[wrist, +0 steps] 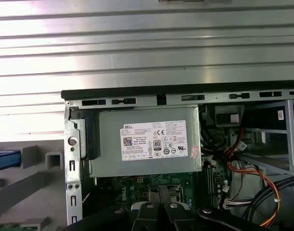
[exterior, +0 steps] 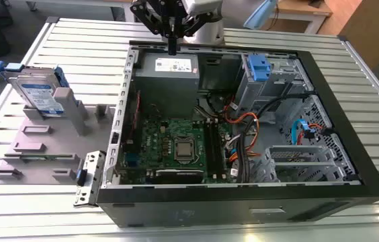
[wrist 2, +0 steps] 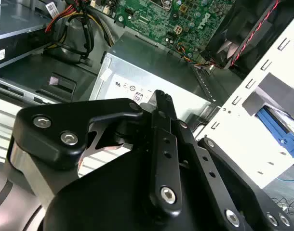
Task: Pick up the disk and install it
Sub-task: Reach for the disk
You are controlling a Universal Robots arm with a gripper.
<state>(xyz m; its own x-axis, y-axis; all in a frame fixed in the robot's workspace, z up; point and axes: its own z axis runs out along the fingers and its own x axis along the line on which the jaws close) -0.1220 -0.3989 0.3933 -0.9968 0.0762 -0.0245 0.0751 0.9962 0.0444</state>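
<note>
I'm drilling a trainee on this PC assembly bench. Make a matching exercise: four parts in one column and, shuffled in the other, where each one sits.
Parts
1. disk
2. power supply box
3. motherboard
4. blue bracket

Places
A. flat on the floor of the computer case
B. standing in the grey rack, outside the case
C. at the metal drive cage
D. in the case corner, below the tool

Pairs: 1-B, 2-D, 3-A, 4-C

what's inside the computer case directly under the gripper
The gripper hangs above the grey power supply box with a white sticker, at the far edge of the case. The green motherboard lies beside it. Whatever sits beneath the box is covered.
</note>
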